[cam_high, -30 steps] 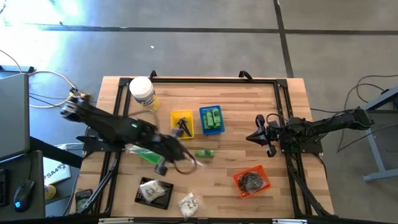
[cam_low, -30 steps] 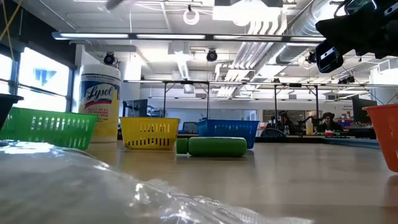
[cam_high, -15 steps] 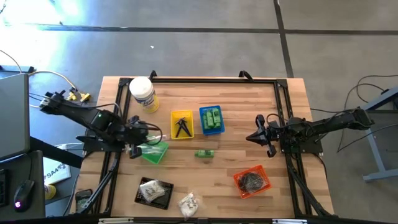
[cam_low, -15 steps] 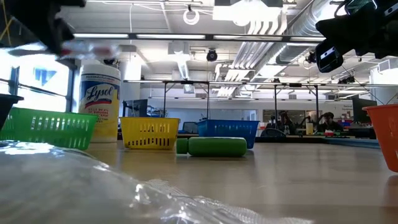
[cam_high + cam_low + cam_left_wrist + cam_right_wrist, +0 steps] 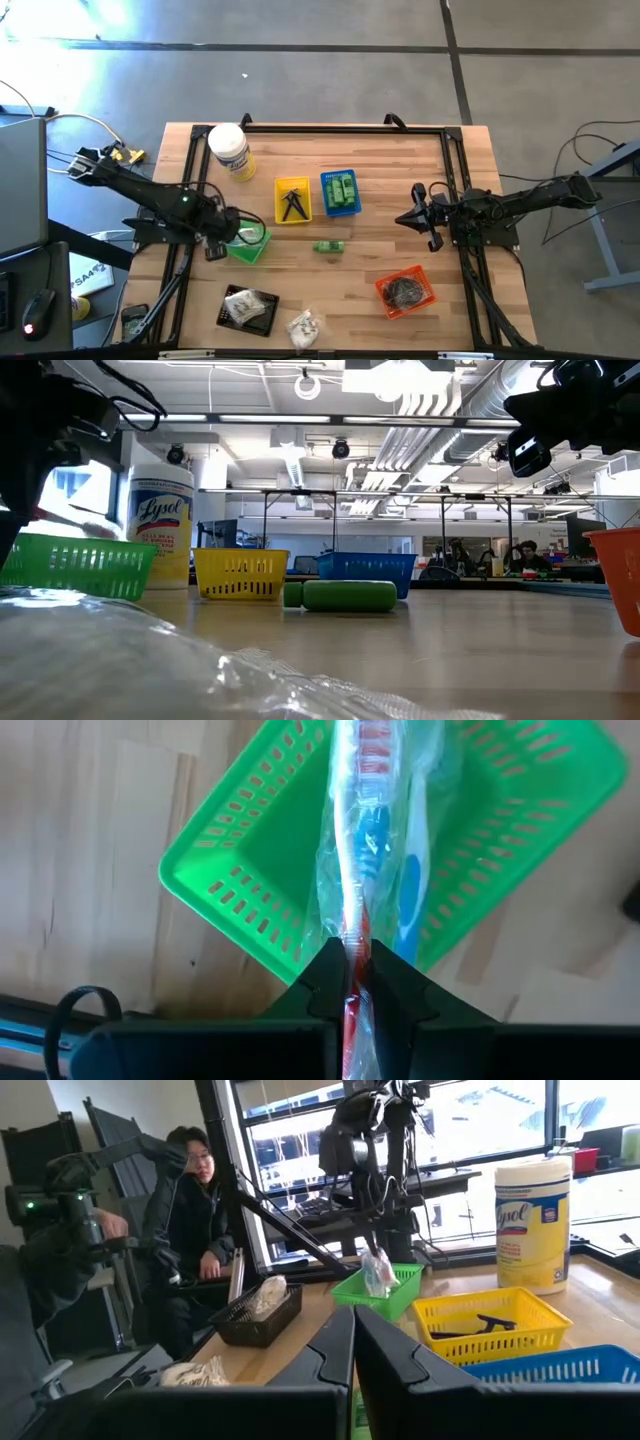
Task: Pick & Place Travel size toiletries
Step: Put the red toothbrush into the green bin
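My left gripper (image 5: 232, 238) stands over the green basket (image 5: 252, 246), pointing down, shut on a long thin clear packet (image 5: 352, 840) with a red brush in it. A blue-and-white brush in clear wrap (image 5: 410, 890) shows beside it in the basket. A green bottle (image 5: 329, 246) lies on its side mid-table. More green bottles fill the blue basket (image 5: 340, 192). Small black pieces lie in the yellow basket (image 5: 293, 200). My right gripper (image 5: 415, 220) waits shut at the table's right, clear of everything. My left gripper pinches the clear packet near one end (image 5: 350, 942) between its two fingers, coming from above and pointing down. The packet (image 5: 376, 1270) sticks out nearly level from the fingers, above the green basket.
A white jar with a yellow label (image 5: 229, 150) stands at the far left. A black tray (image 5: 248, 308) with a packet and a loose clear packet (image 5: 303, 327) lie near the front edge. An orange basket (image 5: 405, 291) sits front right. A person (image 5: 200, 1210) sits beyond the table.
My left gripper has swung from mid-table toward the table's left edge, rolled its wrist, tipped to point down and sunk over the green basket. The clear packet came with it and is now held nearly level above the basket.
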You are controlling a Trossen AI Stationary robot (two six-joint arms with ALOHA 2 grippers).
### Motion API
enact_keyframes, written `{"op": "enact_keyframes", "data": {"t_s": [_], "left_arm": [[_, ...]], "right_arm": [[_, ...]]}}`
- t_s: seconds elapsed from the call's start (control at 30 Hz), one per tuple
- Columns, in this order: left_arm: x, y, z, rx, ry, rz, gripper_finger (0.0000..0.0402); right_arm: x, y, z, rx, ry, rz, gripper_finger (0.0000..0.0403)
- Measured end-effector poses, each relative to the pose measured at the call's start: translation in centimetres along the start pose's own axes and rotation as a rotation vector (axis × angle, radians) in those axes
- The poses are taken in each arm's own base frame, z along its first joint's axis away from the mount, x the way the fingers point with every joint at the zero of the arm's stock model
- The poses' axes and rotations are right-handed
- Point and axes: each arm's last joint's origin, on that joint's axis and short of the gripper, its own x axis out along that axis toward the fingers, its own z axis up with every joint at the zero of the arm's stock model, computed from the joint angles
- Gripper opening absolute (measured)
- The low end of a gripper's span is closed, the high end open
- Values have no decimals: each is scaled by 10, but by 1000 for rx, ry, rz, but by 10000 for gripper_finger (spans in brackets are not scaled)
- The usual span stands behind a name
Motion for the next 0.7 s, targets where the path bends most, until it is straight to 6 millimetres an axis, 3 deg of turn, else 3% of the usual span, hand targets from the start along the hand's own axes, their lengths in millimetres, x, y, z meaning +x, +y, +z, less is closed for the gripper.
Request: {"op": "enact_keyframes", "data": {"t_s": [0.43, 0.7], "left_arm": [[26, -13, 15, 165, 89, 68, 28], [21, -13, 18, 201, 76, 96, 110]], "right_arm": [[0, 0, 0, 3, 3, 3, 3], [0, 0, 0, 3, 3, 4, 3]]}}
